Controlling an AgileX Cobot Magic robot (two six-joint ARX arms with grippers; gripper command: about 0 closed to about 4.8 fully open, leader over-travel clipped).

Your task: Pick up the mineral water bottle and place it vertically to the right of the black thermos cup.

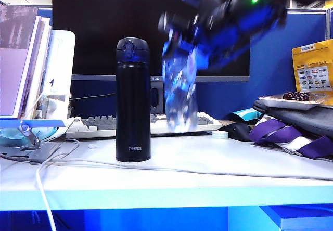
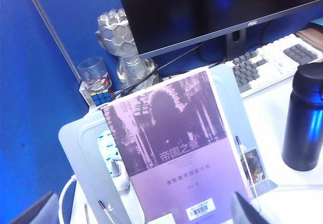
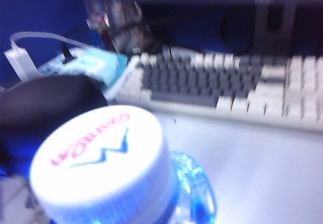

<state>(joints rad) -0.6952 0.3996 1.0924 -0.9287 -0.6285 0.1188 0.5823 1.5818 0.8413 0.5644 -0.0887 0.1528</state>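
While bare desk runs along the near edge, the black thermos cup [image 1: 133, 101] stands upright; just right, clear of it, the right gripper [image 1: 182, 49] clamps the mineral water bottle [image 1: 179, 93] aloft. Far left, the left gripper [image 2: 141, 211] gapes beside a book [image 2: 176, 148].

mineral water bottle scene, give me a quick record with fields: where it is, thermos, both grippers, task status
bottle: mineral water bottle, blurred, in the air just right of the thermos, bottom above the table
cap: white cap with pink lettering, on
thermos: black thermos cup upright on the table, lid closed
right gripper: right gripper shut on the bottle's upper part, reaching in from upper right
left gripper: open, holding nothing, parked facing the book on its stand
task status: bottle not yet set down
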